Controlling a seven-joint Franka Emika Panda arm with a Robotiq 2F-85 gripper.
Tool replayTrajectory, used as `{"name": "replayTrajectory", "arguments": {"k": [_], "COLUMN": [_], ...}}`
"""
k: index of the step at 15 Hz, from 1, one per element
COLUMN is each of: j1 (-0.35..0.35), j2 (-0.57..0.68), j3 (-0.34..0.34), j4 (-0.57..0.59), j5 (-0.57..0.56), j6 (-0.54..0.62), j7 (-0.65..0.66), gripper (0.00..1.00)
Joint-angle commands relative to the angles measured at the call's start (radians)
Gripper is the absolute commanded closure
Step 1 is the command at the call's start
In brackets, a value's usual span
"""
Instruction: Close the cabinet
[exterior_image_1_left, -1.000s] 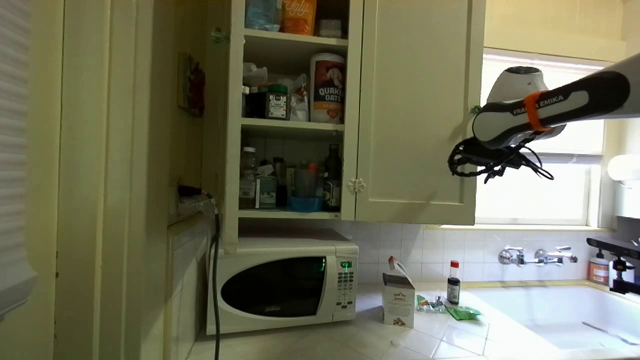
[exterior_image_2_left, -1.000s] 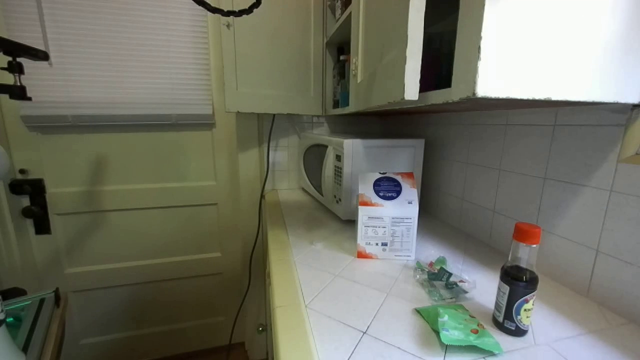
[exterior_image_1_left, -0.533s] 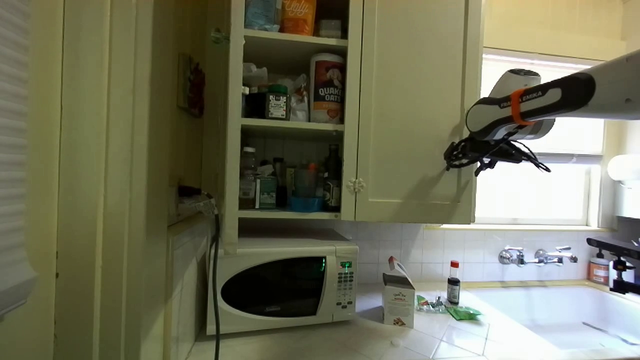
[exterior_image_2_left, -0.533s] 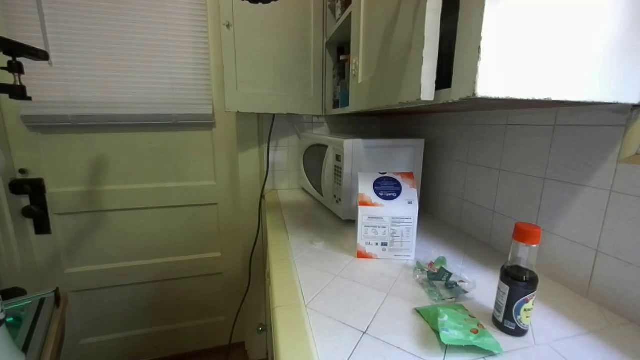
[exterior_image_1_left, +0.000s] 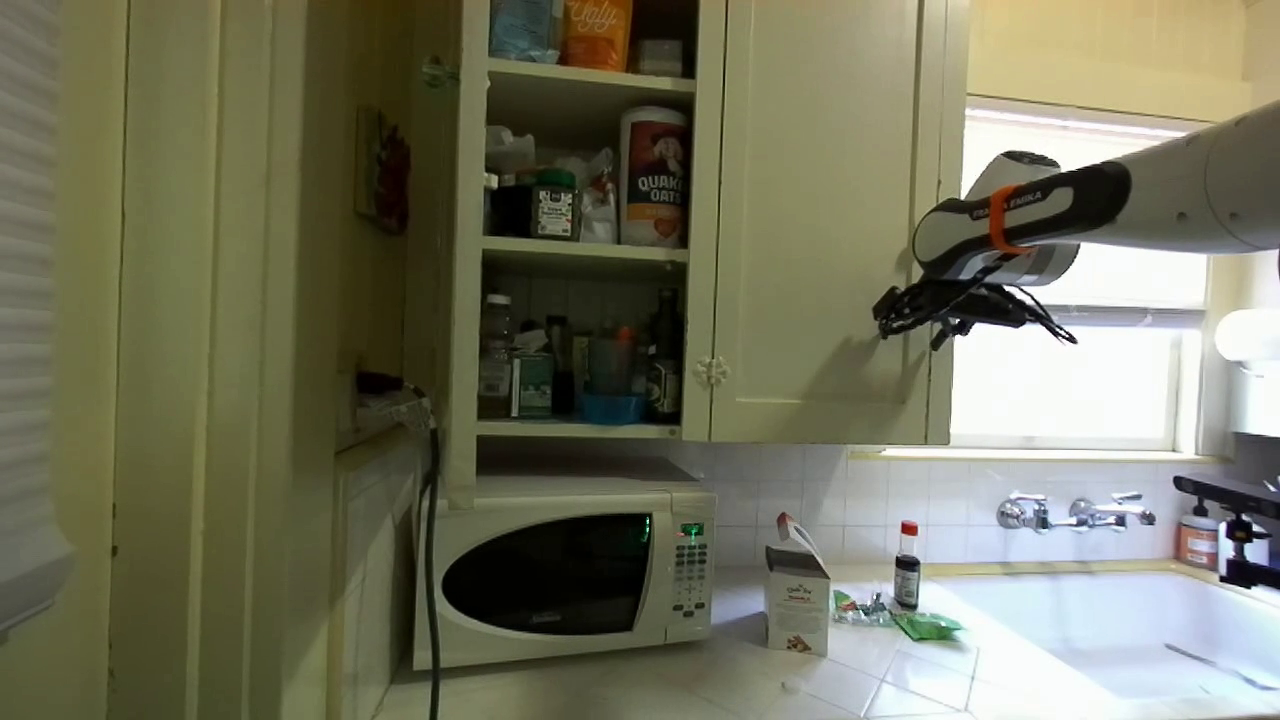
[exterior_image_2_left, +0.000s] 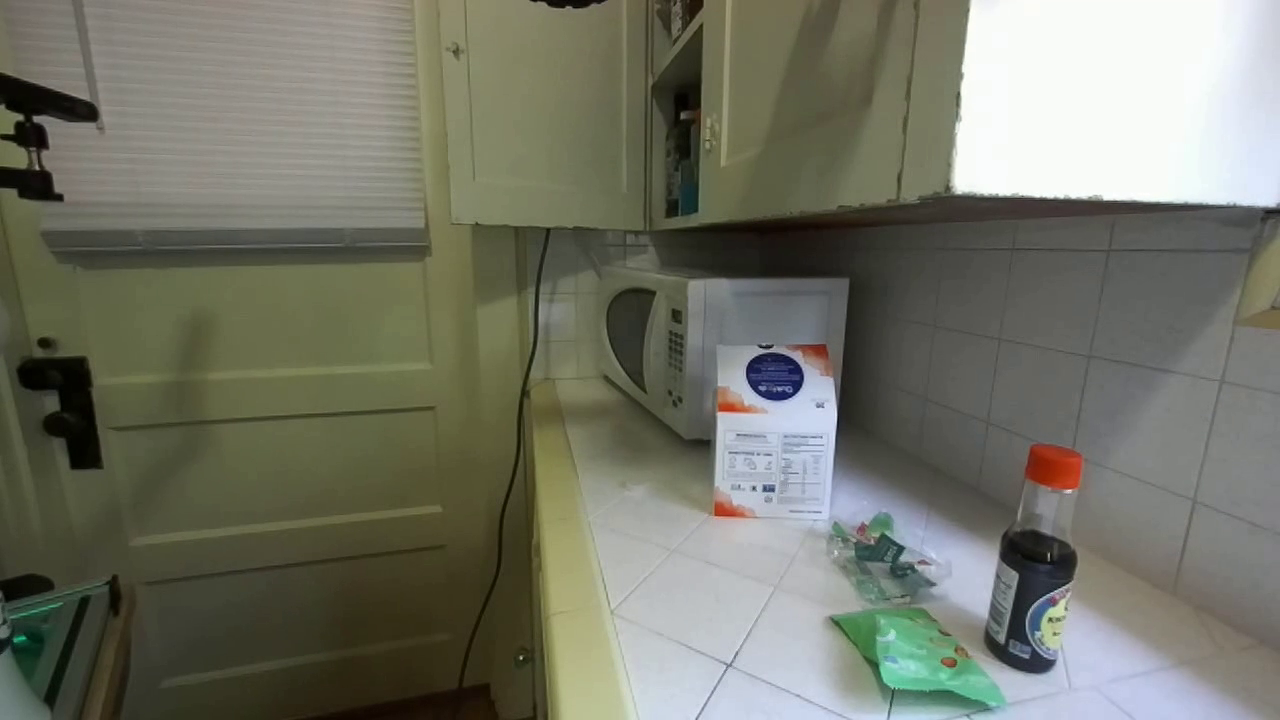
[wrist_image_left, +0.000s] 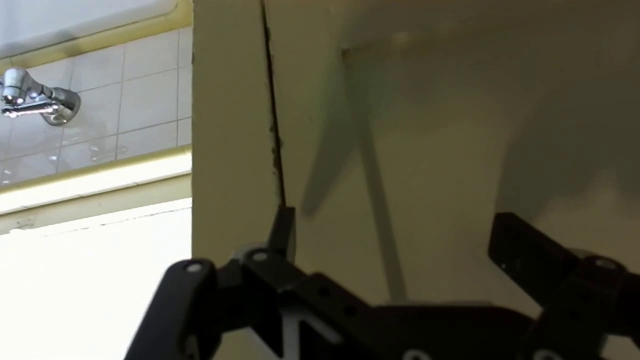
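Your strongest light comes from the window (exterior_image_1_left: 1090, 390), which burns out to white in an exterior view and the wrist view. Shadows cross the cabinet (exterior_image_1_left: 800, 250) in all three views, while its end panel (exterior_image_2_left: 1110, 100) glares white. You get dim shelves (exterior_image_1_left: 585, 249) but a bright sink (exterior_image_1_left: 1090, 625). Up close, your gripper (wrist_image_left: 394, 220) is almost black, its nearest parts blurred.

Cabinet (exterior_image_1_left: 820, 230) — matt paint, rough-edged
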Motion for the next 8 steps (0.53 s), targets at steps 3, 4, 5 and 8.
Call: {"name": "replayTrajectory", "arguments": {"k": [3,4,5,8], "j1": [0.007,0.014,0.018,0.022], "j2": [0.03,-0.022,-0.073,-0.219], "j3": [-0.008,0.0,0.008,0.039], "j4": [0.039,-0.007,-0.055,-0.195], "j5": [0.004,-0.008,-0.046,-0.206], "j6": [-0.045,-0.064,-0.079,-0.126], "j7": [-0.052,-0.054,-0.041,-0.019], "gripper": [0.0,0.0,0.0,0.0]}}
